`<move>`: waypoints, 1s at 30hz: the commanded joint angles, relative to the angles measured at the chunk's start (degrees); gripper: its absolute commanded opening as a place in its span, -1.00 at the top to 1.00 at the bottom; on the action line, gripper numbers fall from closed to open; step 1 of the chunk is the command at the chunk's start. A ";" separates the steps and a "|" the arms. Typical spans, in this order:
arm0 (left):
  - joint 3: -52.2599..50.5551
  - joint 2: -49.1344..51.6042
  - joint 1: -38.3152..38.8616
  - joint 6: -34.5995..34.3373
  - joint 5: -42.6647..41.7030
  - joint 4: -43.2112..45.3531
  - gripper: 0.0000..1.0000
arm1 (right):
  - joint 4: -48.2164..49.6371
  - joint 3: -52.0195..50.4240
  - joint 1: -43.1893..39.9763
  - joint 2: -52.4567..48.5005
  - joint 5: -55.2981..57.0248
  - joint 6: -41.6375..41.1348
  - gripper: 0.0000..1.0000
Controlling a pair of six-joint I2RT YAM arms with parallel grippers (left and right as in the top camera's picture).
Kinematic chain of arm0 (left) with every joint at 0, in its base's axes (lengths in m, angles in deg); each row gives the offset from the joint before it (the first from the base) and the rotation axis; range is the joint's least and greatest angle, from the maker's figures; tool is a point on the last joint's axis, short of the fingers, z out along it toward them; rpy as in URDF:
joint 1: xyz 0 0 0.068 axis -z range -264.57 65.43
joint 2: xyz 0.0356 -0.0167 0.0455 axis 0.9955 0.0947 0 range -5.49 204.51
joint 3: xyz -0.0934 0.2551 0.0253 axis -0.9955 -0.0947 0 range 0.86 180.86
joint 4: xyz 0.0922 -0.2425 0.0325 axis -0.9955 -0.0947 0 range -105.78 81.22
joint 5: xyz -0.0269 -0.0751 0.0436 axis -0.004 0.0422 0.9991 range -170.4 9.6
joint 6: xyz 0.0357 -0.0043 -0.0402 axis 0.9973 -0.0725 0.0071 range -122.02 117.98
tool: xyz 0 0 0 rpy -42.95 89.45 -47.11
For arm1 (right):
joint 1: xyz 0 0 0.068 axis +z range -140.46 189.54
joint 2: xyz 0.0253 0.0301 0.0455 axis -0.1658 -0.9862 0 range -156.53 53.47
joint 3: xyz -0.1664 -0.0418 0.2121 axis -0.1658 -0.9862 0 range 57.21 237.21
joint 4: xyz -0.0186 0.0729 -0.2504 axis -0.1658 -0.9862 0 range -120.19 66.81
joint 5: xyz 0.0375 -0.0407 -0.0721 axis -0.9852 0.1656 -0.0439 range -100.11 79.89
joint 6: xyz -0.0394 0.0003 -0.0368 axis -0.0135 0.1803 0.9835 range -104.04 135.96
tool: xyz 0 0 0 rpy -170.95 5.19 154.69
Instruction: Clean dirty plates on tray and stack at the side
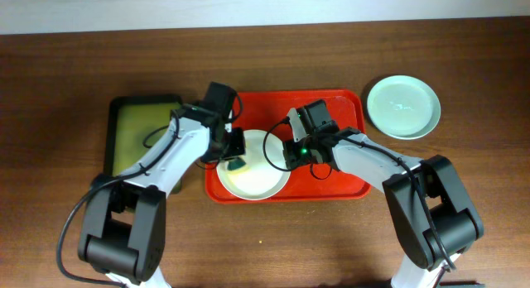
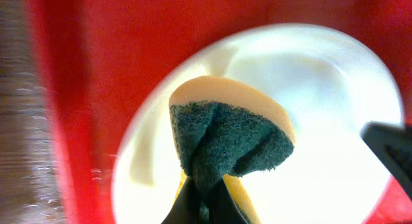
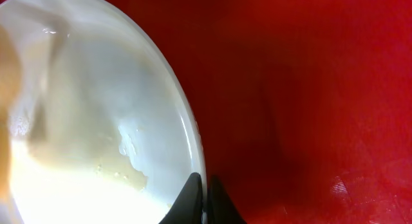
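A white plate point(image 1: 258, 174) lies on the red tray point(image 1: 339, 185). My left gripper point(image 1: 236, 160) is shut on a sponge point(image 2: 228, 137), green scouring side and yellow foam, held over the plate point(image 2: 322, 108). My right gripper point(image 1: 286, 151) is shut on the plate's right rim point(image 3: 193, 140), one finger on each side of it. The plate point(image 3: 90, 121) shows pale wet smears in the right wrist view. A pale mint green plate point(image 1: 403, 106) sits on the table right of the tray. A third plate is not visible.
A smaller olive-green tray with black rim point(image 1: 141, 132) sits left of the red tray. The wooden table point(image 1: 273, 247) extends in front. A pale wall edge point(image 1: 248, 7) runs along the back.
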 commanded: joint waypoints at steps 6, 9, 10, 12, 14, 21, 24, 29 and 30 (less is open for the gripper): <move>-9.86 -1.18 4.61 0.87 1.40 7.69 1.00 | -0.96 -0.96 -0.66 -1.70 3.54 0.59 0.92; -11.10 -1.18 4.39 0.85 10.69 7.63 1.00 | -0.96 -0.96 -0.66 -1.70 3.54 0.59 0.92; -11.13 -1.18 4.37 0.85 13.92 7.17 1.00 | -0.96 -0.96 -0.66 -1.70 3.54 0.59 0.92; -11.10 -1.25 4.37 0.85 21.42 6.40 1.00 | -0.98 -0.96 -0.66 -1.70 3.54 0.59 0.92; -10.84 -1.57 4.35 0.85 25.33 5.95 1.00 | -0.98 -0.96 -0.66 -1.70 3.54 0.59 0.92; -6.91 -6.51 4.11 0.24 25.90 5.18 1.00 | -1.03 -0.96 -0.66 -1.70 3.54 0.59 0.92; -6.36 -11.85 4.09 -1.64 25.07 5.01 1.00 | -0.96 -0.94 -0.66 -1.70 3.41 0.57 0.92; -6.38 -20.44 1.75 -5.11 23.39 3.23 1.00 | -1.70 0.57 -0.66 -1.27 2.21 0.61 0.92; -6.38 -21.59 0.85 -5.09 23.54 2.73 1.00 | -2.56 1.36 -0.66 -0.87 2.23 0.70 0.92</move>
